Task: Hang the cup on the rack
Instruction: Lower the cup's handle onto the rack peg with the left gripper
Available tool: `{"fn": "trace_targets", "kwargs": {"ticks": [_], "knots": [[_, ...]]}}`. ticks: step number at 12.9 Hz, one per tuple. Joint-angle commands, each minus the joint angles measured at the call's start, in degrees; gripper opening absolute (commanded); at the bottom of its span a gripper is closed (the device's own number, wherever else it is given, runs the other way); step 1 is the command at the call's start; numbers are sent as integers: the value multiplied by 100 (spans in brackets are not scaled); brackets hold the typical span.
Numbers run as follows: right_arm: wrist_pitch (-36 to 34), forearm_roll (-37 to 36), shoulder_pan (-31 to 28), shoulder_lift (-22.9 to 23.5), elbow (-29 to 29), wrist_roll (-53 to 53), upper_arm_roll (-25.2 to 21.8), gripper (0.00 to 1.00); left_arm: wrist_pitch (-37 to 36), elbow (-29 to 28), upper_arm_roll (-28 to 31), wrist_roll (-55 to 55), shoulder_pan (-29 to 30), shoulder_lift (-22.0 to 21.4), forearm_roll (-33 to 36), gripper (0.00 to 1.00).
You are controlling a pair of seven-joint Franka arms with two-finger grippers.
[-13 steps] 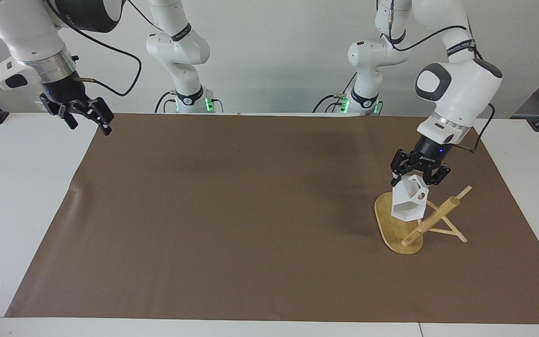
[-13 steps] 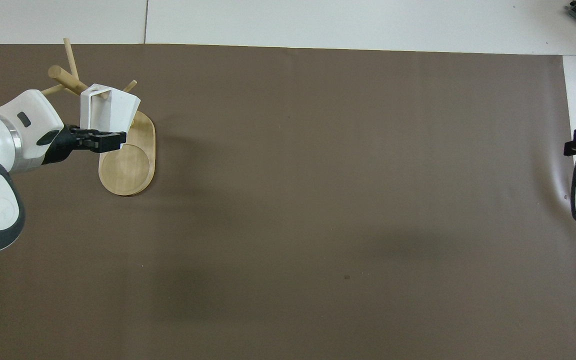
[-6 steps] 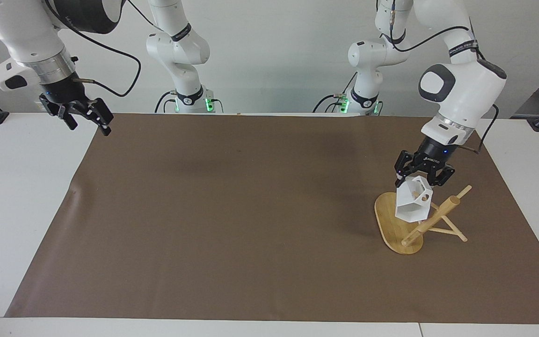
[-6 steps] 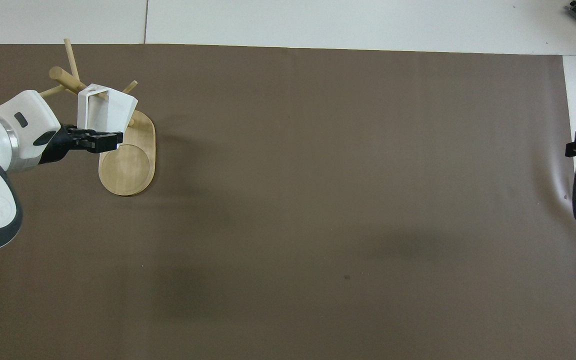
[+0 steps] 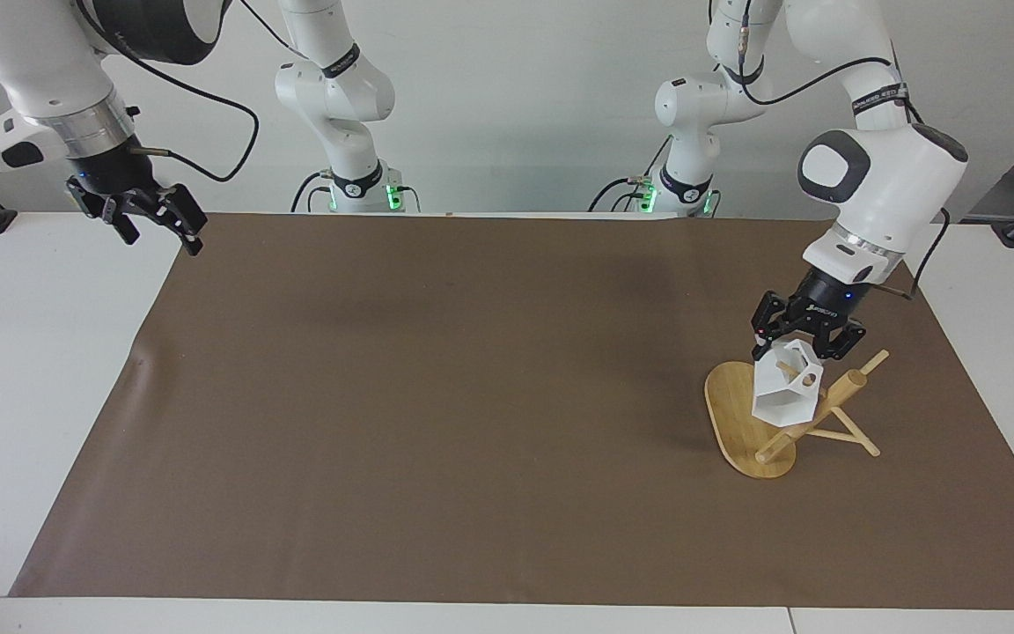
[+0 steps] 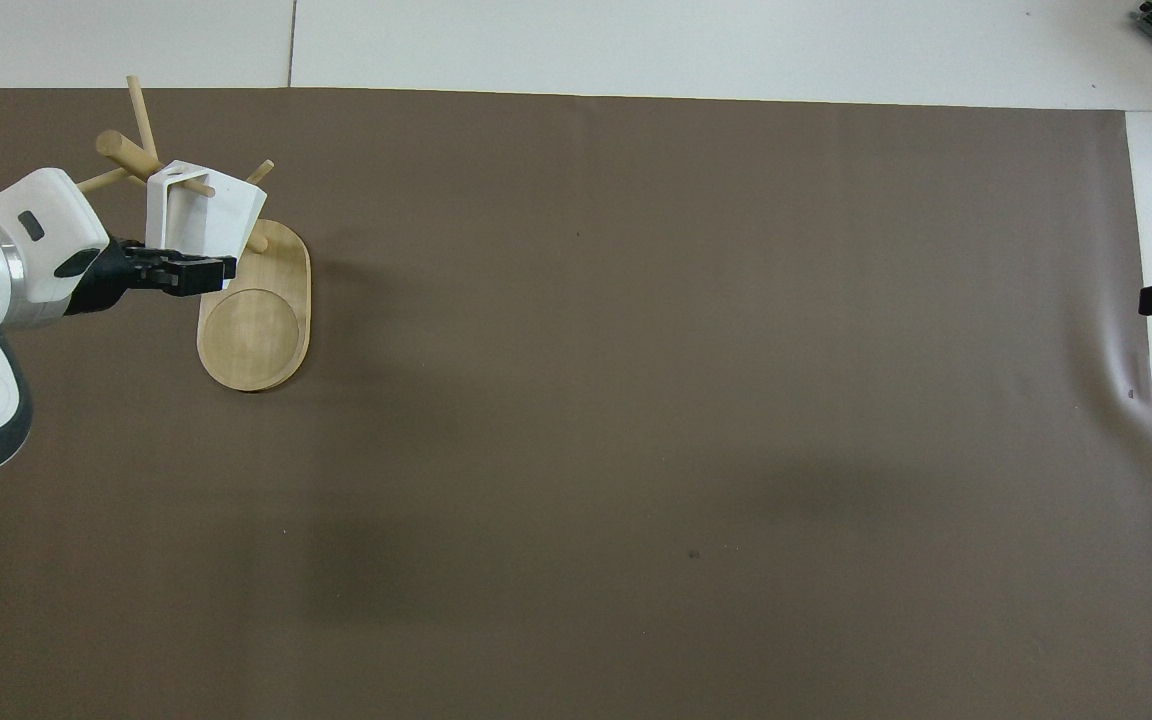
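- Cup (image 5: 786,394): white, faceted, tilted, handle hole facing the post. Sits right of frame in the facing view, over the rack's oval base, hard against the leaning post; upper left of frame in the overhead view (image 6: 199,210).
- Change over the last second: the cup has moved only slightly toward the post and pegs. A thin peg now lies across its handle end in the overhead view, as it did a second ago.
- Reading: threading step under way. Whether the peg passes through the hole, cannot tell.
- Rack (image 5: 749,427): bamboo, post slanting toward upper right of the facing view, pegs splayed out. Not shifted.
- Left tool (image 5: 804,336): clamped on the cup's rim from above, carrying it along.
- Right tool (image 5: 153,217): upper left of the facing view, at the mat's corner, fingers spread wide, empty, waiting.
- Surface (image 5: 437,405): brown mat, otherwise bare.
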Motion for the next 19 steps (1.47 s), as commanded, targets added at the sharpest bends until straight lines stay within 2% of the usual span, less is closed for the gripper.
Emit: {"fn": "trace_targets", "kwargs": {"ticks": [1,6,9,10,11,13,15,19], "knots": [[134,93,-1,-108,-153,-166,-44,100,-160,147,-35,79,105,139,9,0],[143,93,-1,-108,-153,-192,-17,100,-160,164,-35,61,105,139,1,0],[143,93,-1,-108,-144,-570,-9,100,-177,252,-26,43,105,156,9,0],[143,93,-1,-108,-144,-553,0,100,-177,261,-26,43,113,156,18,5],[143,93,-1,-108,-144,-544,0,100,-203,270,-26,43,114,165,18,33],[143,93,-1,-108,-144,-518,0,100,-239,349,-26,35,122,200,18,56],[134,111,-1,-100,-153,-518,0,100,-239,393,-26,26,131,227,18,71],[134,111,-1,-82,-153,-518,-17,100,-239,402,-26,26,140,235,18,78]]}}
